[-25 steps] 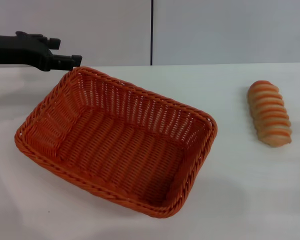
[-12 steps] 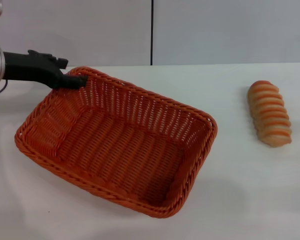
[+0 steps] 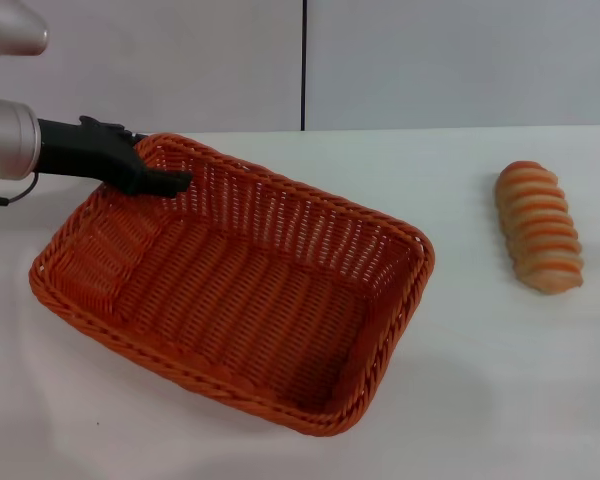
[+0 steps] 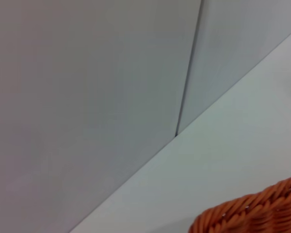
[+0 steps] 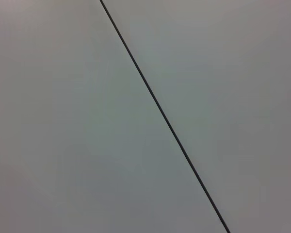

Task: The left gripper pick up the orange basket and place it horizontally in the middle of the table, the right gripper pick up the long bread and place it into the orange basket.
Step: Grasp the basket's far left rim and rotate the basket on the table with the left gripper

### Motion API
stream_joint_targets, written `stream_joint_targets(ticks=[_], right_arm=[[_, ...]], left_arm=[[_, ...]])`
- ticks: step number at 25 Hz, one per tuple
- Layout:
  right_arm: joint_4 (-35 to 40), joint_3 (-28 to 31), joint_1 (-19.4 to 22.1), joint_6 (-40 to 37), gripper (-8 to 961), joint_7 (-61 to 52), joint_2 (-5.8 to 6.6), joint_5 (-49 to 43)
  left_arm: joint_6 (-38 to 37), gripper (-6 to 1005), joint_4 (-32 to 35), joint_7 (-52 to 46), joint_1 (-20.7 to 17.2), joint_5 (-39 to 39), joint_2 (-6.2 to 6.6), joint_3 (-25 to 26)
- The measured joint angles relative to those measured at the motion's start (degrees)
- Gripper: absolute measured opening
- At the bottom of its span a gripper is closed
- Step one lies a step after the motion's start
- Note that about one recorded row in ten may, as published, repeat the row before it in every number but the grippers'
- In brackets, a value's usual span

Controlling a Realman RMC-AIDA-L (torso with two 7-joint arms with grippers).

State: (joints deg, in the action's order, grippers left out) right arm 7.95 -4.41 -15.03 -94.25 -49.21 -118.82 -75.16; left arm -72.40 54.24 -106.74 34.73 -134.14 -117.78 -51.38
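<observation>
The orange basket (image 3: 242, 300) lies skewed on the white table (image 3: 500, 390), left of centre, its long side running from far left to near right. My left gripper (image 3: 168, 180) reaches in from the left at the basket's far-left corner. It is open, with a black finger (image 3: 160, 183) just inside the wall below the braided rim. A strip of that rim (image 4: 262, 213) shows in the left wrist view. The long bread (image 3: 538, 227) lies ridged side up at the right, far from the basket. The right gripper is out of view.
A light grey wall (image 3: 430, 60) with a dark vertical seam (image 3: 303, 65) stands behind the table. Bare tabletop separates the basket from the bread. The right wrist view holds only wall and seam (image 5: 165, 121).
My left gripper has moved right and down, from outside the basket's far-left corner to over its rim, one finger now inside the wall. Basket and bread have not moved.
</observation>
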Motion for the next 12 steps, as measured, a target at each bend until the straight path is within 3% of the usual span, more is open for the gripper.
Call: stream_joint_targets(ticks=[8, 9, 12], right_arm=[[0.0, -0.1, 0.1, 0.2, 646, 0.0, 0.00, -0.1], [0.0, -0.1, 0.1, 0.3, 646, -0.1, 0.00, -0.1], [-0.1, -0.1, 0.0, 0.4, 647, -0.1, 0.00, -0.1]], left_arm=[[1.7, 786, -0.4, -2.2, 0.4, -0.7, -0.15, -0.1], [1.7, 602, 0.1, -2.4, 0.2, -0.7, -0.13, -0.1], [1.7, 487, 0.3, -2.4, 0.0, -0.8, -0.12, -0.1]])
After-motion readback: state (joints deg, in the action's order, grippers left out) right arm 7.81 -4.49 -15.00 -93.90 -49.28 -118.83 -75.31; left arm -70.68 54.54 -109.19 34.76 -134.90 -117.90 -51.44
